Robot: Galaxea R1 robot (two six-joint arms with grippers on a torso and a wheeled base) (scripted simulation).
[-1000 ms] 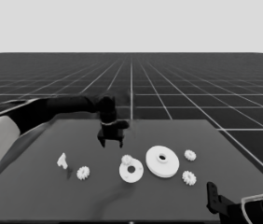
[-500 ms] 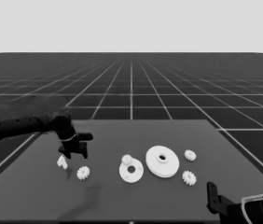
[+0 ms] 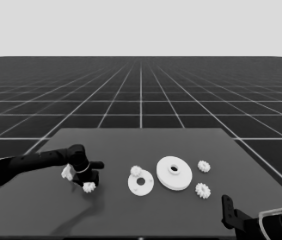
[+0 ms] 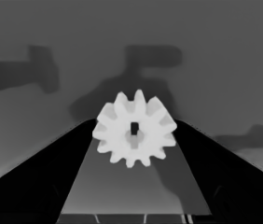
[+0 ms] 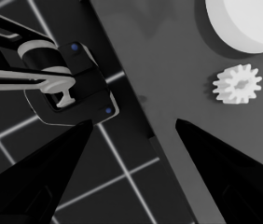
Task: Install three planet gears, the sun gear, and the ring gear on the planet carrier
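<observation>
So you're on the gear-fetching step: your left gripper (image 3: pixel 87 181) is down at the left end of the worktop (image 3: pixel 141 220), right over one of the planet gears (image 3: pixel 89 187). In the left wrist view that gear (image 4: pixel 134 129) sits between the two fingers (image 4: pixel 43 179), which stand wide either side of it with their tips about level with its teeth. I can't see them pinching it, so I'd call them released, lined up for the grab and not yet gripping. Next move, as I read it, is to close squarely on the gear, lift it clear and carry it to the planet carrier (image 3: pixel 141 183), which lies about mid-worktop toward the near edge. It calls for care, because the thin white piece (image 3: pixel 67 173) lies just beside your gripper on the left and could get nudged. Your right gripper (image 5: pixel 134 123) is parked at the near right corner of the worktop, fingers spread and holding nothing. Counting: four small gears in total. One is under your left gripper and another gear (image 3: pixel 136 171) already sits on the carrier's far rim. A third gear (image 3: pixel 204 166) lies right of the ring gear, and a fourth gear (image 3: pixel 202 190) lies nearer the front edge on that side. There's one planet carrier, and one ring gear (image 3: pixel 174 173) just beside it on the right, looking like they touch. One thin white piece rounds it off.
</observation>
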